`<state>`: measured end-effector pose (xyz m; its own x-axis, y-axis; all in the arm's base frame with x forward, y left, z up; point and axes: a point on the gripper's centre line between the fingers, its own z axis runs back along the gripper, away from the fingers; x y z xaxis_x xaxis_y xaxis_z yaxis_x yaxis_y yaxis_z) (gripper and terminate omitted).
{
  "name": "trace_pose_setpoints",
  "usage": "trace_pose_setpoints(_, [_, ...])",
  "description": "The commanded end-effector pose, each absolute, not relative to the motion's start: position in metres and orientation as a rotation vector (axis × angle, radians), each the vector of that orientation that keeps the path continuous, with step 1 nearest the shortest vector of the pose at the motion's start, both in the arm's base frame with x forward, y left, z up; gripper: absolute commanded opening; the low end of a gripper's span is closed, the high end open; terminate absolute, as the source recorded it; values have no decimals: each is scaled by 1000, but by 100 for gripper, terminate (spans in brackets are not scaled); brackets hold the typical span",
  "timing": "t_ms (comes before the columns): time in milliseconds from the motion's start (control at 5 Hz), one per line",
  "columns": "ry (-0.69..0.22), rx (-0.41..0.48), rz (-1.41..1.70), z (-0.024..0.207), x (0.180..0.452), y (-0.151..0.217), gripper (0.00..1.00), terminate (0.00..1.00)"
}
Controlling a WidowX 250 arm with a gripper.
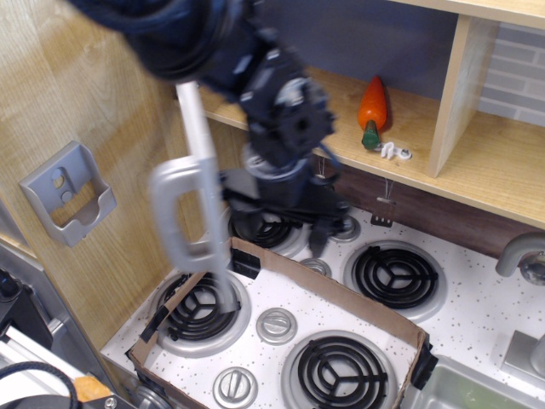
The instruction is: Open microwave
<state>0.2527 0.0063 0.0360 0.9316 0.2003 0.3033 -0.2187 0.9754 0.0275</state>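
The microwave's silver-grey door (201,145) is swung far out to the left and I see it edge-on, blurred by motion. Its chunky silver handle (177,218) points left, over the front left burner. The window, buttons and clock are turned out of view. The open cavity (341,43) shows a dark back wall and a wooden floor. My black gripper (277,223) hangs just right of the door, on its inner side, above the back burners. Its jaws look spread, and one finger (320,237) shows clearly. It holds nothing.
An orange toy carrot (373,104) lies on the cavity floor. A cardboard frame (341,298) sits on the white stove top around the black burners (396,274). A grey wall bracket (68,194) is on the left wood panel. A faucet (521,249) and sink (477,388) are at right.
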Motion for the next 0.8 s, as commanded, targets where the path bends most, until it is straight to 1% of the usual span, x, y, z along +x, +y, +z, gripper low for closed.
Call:
trace_pose_setpoints(0, [-328,49,233,28,221,46,100,0])
trace_pose_setpoints(200, [-303,72,188,33,226,57,100,0])
trace_pose_setpoints(600, [-303,72,188,33,226,57,100,0])
